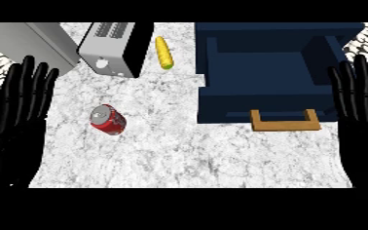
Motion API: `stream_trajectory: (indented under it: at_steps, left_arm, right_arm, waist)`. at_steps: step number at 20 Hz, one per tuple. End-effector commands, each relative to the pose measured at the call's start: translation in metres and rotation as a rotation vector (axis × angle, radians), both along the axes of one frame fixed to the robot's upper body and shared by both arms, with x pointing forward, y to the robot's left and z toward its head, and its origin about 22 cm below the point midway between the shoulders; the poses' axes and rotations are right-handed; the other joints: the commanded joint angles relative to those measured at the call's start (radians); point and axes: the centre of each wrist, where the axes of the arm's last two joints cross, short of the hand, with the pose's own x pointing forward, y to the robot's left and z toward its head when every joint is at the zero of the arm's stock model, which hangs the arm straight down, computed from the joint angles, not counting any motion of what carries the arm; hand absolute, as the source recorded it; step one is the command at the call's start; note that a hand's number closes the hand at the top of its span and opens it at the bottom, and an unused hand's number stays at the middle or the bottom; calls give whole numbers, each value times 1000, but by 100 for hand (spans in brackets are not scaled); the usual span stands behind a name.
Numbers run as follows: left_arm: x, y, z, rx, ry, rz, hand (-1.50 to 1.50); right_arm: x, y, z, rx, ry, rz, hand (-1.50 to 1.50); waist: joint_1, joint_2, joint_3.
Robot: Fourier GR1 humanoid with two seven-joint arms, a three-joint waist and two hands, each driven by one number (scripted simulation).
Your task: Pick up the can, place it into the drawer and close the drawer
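Note:
A red can point(108, 119) with a silver top lies tilted on the marble counter point(179, 151), left of centre. The dark blue drawer point(269, 68) stands pulled open at the upper right, its inside bare, with a tan handle point(285, 121) on its front. My left hand point(25, 97) rests open at the left edge, fingers up, well left of the can. At the right edge my right hand point(352, 97) rests open too, beside the drawer's right side. Neither hand touches anything.
A silver and black toaster point(115, 48) stands at the back left, with a grey appliance point(39, 46) beside it. A yellow corn cob point(164, 52) lies between the toaster and the drawer.

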Motion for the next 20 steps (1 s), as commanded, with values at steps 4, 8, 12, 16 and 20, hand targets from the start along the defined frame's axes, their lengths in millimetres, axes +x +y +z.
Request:
stream_trajectory:
  at_steps: [4, 8, 12, 16, 20]
  left_arm:
    - [20, 22, 4, -10, -13, -340, -150]
    - [14, 60, -23, 108, 329, -321, -150]
    - [10, 87, -3, 116, 377, -374, -150]
    - [1, 124, 15, 125, 374, -386, -150]
    - [21, 144, 16, 91, 372, -386, -150]
  right_arm:
    - [-3, -1, -1, 21, 37, 58, -150]
    - [-11, -19, -28, 77, 323, -179, -150]
    - [-24, -34, -16, 85, 343, -212, -150]
    - [-31, -57, -25, 58, 351, -221, -150]
    - [-43, -68, -22, 69, 337, -216, -150]
  waist:
    - [-1, 6, -14]
    - [-9, 11, -15]
    - [3, 1, -13]
    - [10, 2, -13]
    - [2, 3, -13]
